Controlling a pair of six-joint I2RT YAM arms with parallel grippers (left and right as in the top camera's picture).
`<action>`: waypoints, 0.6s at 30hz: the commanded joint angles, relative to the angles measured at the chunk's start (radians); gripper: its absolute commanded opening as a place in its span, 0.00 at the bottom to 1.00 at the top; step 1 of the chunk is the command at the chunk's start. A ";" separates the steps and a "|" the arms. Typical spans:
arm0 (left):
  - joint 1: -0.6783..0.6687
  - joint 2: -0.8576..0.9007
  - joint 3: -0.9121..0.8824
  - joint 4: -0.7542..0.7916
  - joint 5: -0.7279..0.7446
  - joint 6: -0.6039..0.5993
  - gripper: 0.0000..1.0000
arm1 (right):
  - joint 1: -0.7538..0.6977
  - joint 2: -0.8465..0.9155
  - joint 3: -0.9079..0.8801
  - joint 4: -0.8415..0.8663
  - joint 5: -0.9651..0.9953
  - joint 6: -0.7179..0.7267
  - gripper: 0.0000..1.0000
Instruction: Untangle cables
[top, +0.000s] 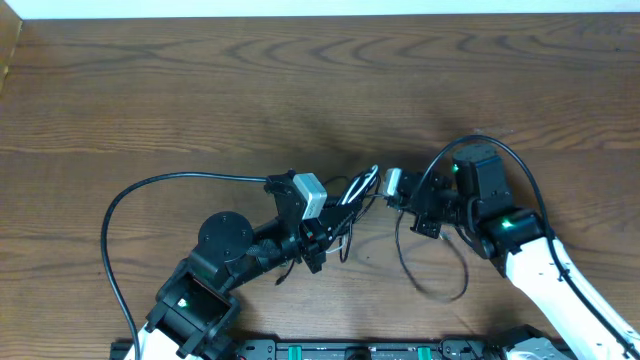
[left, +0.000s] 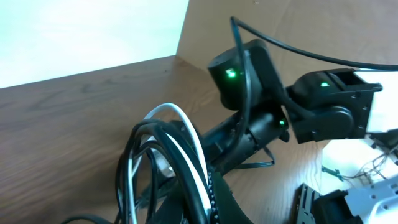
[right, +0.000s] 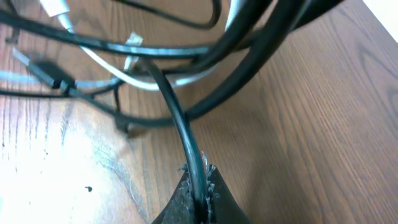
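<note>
The right gripper (right: 196, 198) sits nearest the right wrist lens, its fingertips pressed together on a single black cable (right: 177, 118) that rises from the pinch towards the knot; behind it the rest of the cables (right: 155, 53) cross one another well above the wooden table (right: 323, 124), thin black cords mixed with one white cable (right: 115, 70) and a few small plug ends; from overhead the tangle hangs between the two arms, near the middle of the table's front half; the left gripper (top: 335, 225) is closed on the bundle, black and white loops arching up from it in the left wrist view; a slack black loop trails on the wood beside the right arm.
</note>
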 joint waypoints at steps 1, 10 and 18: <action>0.003 -0.013 0.018 -0.012 -0.083 -0.008 0.08 | 0.003 -0.070 0.007 0.005 0.000 0.057 0.01; 0.003 -0.013 0.018 -0.215 -0.408 -0.009 0.08 | -0.003 -0.372 0.007 0.006 0.341 0.238 0.01; 0.003 -0.013 0.018 -0.277 -0.443 -0.009 0.08 | -0.072 -0.563 0.007 -0.005 0.410 0.286 0.01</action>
